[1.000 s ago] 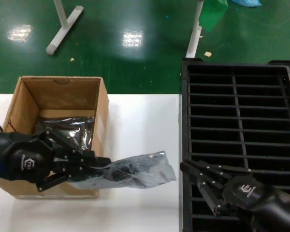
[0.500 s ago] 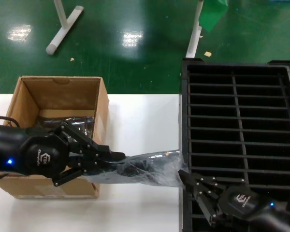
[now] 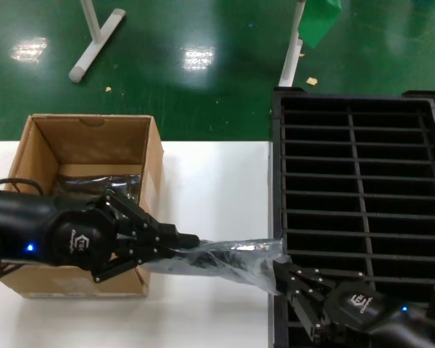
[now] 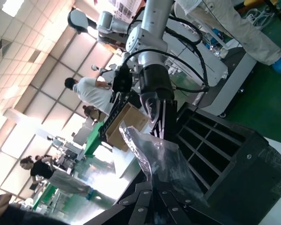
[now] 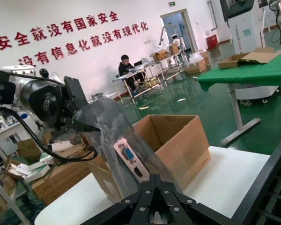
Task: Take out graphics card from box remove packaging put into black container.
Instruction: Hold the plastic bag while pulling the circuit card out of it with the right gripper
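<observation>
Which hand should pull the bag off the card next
Probably the right hand: it has the free end of the packaging between its fingers at the black container edge. The left hand grips the other end, anchoring it.

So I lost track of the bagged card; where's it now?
In the head view the crinkled silver antistatic bag spans the white table, between the left gripper beside the cardboard box and the right gripper.

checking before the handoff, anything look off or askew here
Nothing damaged or spilled. The bagged card hangs in mid-air between the left gripper and right gripper, clear of the box, its bag crumpled.
</observation>
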Robot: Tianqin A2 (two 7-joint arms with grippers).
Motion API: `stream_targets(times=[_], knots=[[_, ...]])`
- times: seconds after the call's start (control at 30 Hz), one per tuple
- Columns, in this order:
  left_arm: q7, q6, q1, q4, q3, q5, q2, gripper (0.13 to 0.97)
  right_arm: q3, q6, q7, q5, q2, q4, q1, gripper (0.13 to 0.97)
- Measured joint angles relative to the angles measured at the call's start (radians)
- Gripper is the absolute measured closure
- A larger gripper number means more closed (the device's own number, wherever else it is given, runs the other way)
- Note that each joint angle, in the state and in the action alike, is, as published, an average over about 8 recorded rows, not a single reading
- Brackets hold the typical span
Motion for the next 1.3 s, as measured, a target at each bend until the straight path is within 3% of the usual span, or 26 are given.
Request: stream_targets(times=[0.3, 0.57, 0.9, 1.3], knots=[[0.063, 0.0, -0.018, 0.02, 0.069, -0.051, 0.003, 0.955, -0.009, 0.012, -0.001, -0.016, 0.001, 0.011, 0.0, 0.947], [0.059, 0.0, -0.02, 0.013, 0.099, -0.077, -0.011, 0.955, 0.019, -0.052, -0.113, 0.002, -0.019, -0.002, -0.012, 0.947], [0.012, 0.0, 0.006, -0.014, 0.067, -0.065, -0.013, 0.955, 0.067, -0.158, -0.333, 0.021, -0.056, -0.048, -0.018, 0.947], [-0.025, 0.0, 0.04, -0.041, 0.027, -0.043, -0.01, 0.955, 0.083, -0.185, -0.404, 0.027, -0.078, -0.061, -0.007, 0.947]])
